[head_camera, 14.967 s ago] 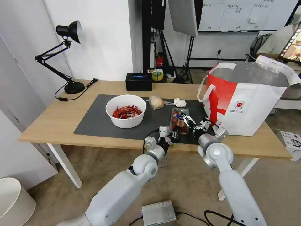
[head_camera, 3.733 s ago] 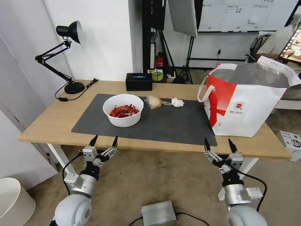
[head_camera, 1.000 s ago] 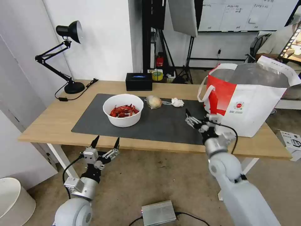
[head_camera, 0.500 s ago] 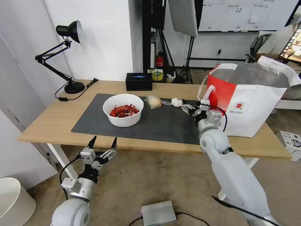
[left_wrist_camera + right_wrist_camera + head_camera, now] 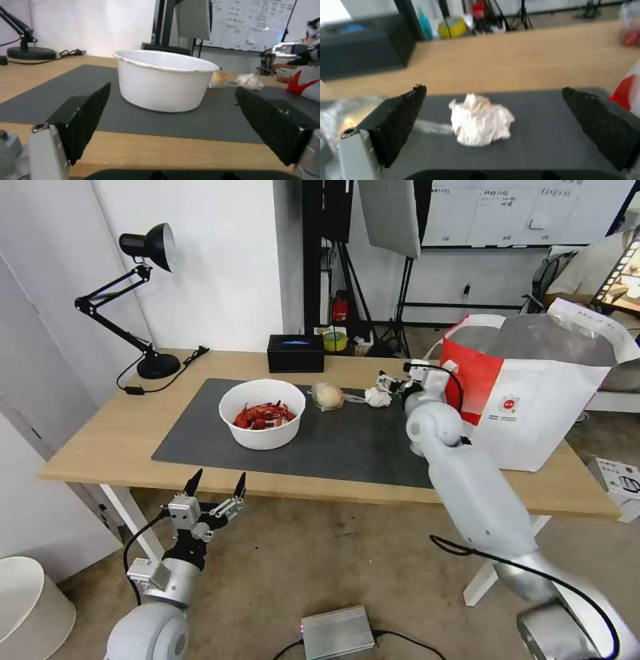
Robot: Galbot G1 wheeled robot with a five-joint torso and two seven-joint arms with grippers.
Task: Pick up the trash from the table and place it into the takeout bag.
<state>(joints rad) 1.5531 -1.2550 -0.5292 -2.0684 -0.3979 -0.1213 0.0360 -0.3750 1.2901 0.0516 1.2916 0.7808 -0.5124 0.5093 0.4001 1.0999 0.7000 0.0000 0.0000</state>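
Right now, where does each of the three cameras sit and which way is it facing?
Head view: high, looking down at the light wood table; both arms show, right pincer by the crumpled white tissue.
Left wrist view: just above table height, facing the white round bowl between open fingers.
Right wrist view: just above the dark grey mat, open fingers framing the tissue.
All share the tissue.

The table (image 5: pixel 120 437) carries a grey mat (image 5: pixel 347 443), desk lamp (image 5: pixel 143 300), black box (image 5: pixel 295 353) — and the takeout bag (image 5: pixel 533 400).

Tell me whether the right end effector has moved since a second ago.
Yes. The right end effector went from the mat's near right part toward the far edge, now at the crumpled tissue.
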